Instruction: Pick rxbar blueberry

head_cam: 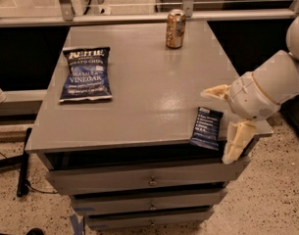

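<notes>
I'm looking at a grey tabletop point(139, 97) set on a cabinet of shut drawers point(149, 180), standing on a speckled floor point(276, 199), with a metal rail point(139, 17) and glass behind it. At the back stands an upright drink can point(175, 29), its top closed as far as I can tell. On the left lies a dark blue chip bag point(86, 73), flat and sealed. The rxbar blueberry point(206, 128) lies flat at the front right edge, its near end hanging slightly over the lip. My end effector point(218, 125) sits at that corner with its fingers point(237, 140) spread wide, one above the bar's far end, the other just beside its right side, holding nothing.
</notes>
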Action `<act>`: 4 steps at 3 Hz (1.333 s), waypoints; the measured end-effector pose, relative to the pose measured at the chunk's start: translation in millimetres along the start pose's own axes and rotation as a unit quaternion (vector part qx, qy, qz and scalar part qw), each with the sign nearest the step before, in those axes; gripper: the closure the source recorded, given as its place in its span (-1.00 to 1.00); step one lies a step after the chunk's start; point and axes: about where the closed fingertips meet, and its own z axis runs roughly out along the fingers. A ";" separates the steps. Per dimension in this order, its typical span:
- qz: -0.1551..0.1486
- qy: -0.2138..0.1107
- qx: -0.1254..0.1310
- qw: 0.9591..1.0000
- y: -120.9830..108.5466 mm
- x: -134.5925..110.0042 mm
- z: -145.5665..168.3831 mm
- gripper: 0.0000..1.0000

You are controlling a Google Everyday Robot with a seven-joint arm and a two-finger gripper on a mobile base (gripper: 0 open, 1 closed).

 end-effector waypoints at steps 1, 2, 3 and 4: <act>0.009 -0.013 0.006 1.000 3.5 4.6 8.3 -1.00; 0.019 -0.025 0.023 0.999 1.3 6.9 10.4 -0.66; 0.029 -0.032 0.033 0.999 0.3 7.6 10.3 -0.17; 0.036 -0.034 0.039 0.998 1.7 8.8 7.7 0.28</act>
